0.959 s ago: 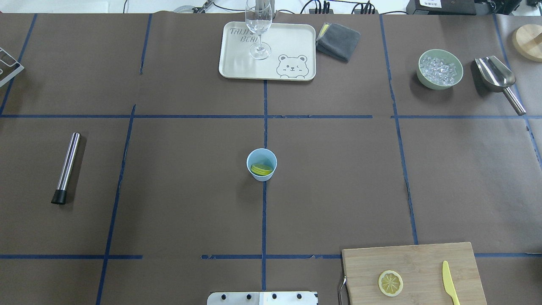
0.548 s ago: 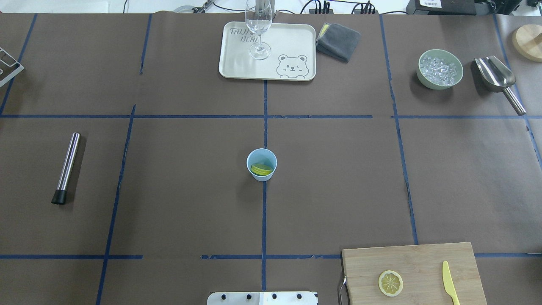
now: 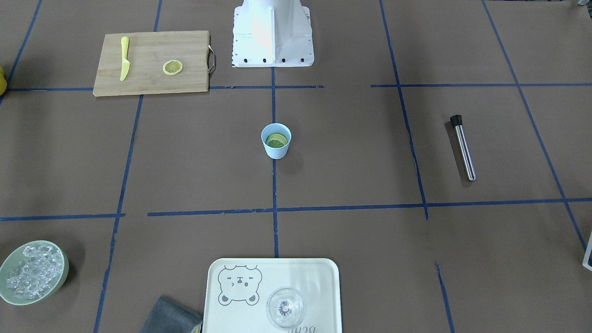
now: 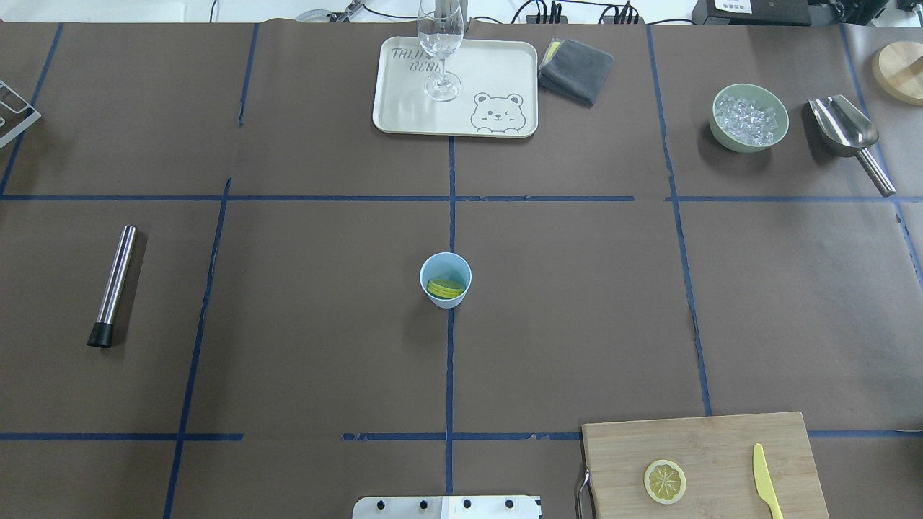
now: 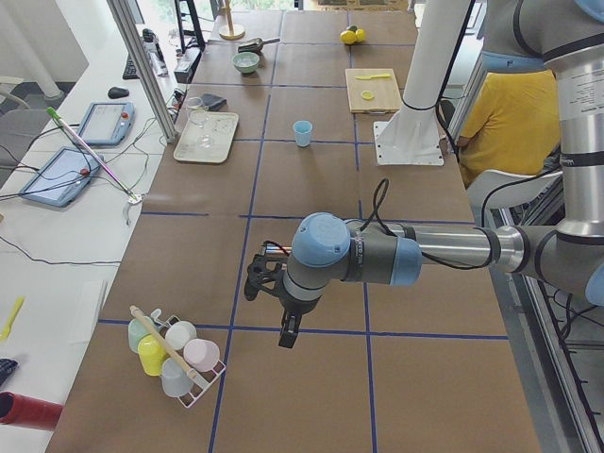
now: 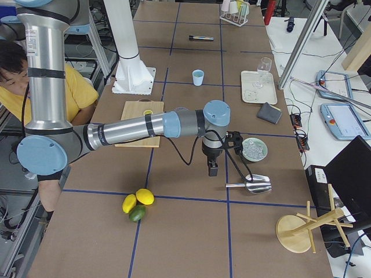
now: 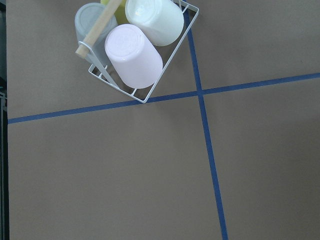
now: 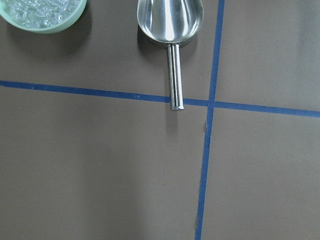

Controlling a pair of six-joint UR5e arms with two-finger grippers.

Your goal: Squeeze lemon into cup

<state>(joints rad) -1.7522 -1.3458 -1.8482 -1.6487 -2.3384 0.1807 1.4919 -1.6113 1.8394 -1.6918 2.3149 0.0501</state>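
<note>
While the small green lime slices are lying inside the matte light-blue handleless cup (image 4: 448, 302) mid-counter (image 4: 303, 310), we are hovering our left hand (image 5: 287, 338) and right hand (image 6: 213, 171) over opposite far ends; we cannot tell whether either is open or closed.

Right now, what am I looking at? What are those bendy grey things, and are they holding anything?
Those are two robot arms, seen in the side pictures: the left gripper hangs near a rack of cups, the right gripper near a metal scoop. Neither seems to hold anything. Two pictures look down on the table from opposite sides. In the middle stands the blue cup with green lime slices inside. Also there: a cutting board with a lemon slice and yellow knife, a bowl of ice, a glass on a tray. Two cameras on the wrists look down.
</note>
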